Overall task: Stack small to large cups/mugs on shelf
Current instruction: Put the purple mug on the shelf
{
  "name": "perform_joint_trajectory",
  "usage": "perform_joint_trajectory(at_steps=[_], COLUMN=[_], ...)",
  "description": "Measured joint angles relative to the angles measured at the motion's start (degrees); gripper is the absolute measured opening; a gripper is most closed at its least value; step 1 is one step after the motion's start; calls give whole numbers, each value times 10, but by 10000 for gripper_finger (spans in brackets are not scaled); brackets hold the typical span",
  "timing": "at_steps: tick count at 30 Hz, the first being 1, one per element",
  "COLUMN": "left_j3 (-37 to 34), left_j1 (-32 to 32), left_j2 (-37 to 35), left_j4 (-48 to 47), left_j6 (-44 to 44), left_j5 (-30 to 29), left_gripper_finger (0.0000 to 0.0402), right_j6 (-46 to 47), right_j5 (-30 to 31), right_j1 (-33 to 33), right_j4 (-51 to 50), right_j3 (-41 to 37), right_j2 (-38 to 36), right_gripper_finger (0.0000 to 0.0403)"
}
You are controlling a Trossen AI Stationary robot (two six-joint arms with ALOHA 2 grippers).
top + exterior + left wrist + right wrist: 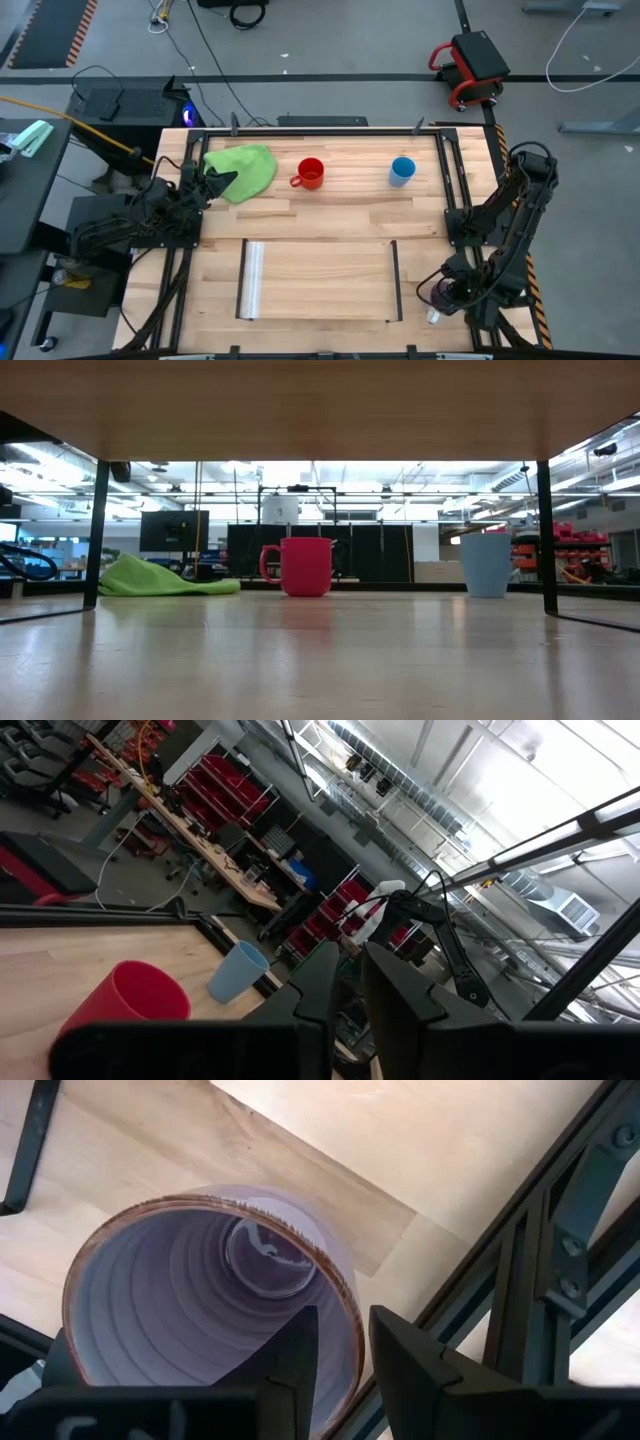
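The red mug (311,173) and the light-blue cup (402,170) stand upright on the tabletop at the far side, and both show in the low view, the red mug (305,566) and the blue cup (486,564). The shelf (320,280) stands at the near middle. My right gripper (440,295) is beside the shelf's right end, part open around the wall of the translucent purple mug (180,1300), which the arm hides in the high view. My left gripper (222,180) is shut and empty at the green cloth's (245,170) left edge, pointing upward. My right gripper straddles the purple mug's rim (345,1295), one finger inside the mouth and one outside the wall. The view looks down into the mug to its bottom (265,1255). Whether the mug rests on the table I cannot tell.
The table's black frame rail (560,1250) runs close by the right gripper. The shelf's dark bar (395,280) is just left of the right gripper; its clear strip (253,280) is on the other end. Bare wood lies between the shelf and the cups.
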Motion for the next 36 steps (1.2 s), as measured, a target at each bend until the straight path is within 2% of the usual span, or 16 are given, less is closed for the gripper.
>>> perform_joint_trajectory(at_steps=[5,14,22,27,33,36], left_j3=[0,0,0,0,0,0], left_j1=[0,0,0,0,0,0], left_j2=[0,0,0,0,0,0], left_j4=[0,0,0,0,0,0], left_j6=[-1,-1,-1,-1,-1,-1], left_j5=[0,0,0,0,0,0], left_gripper_finger=[51,56,46,46,39,40], right_j6=[0,-13,-101,-161,-214,-239], right_j5=[0,-2,-7,-15,-37,-37], right_j1=[0,-13,-58,-85,-109,-123], right_j4=[2,4,-7,-110,-280,-275], right_j3=[0,1,12,84,222,269], right_j2=[0,0,0,0,0,-10], right_gripper_finger=[83,14,12,12,12,12])
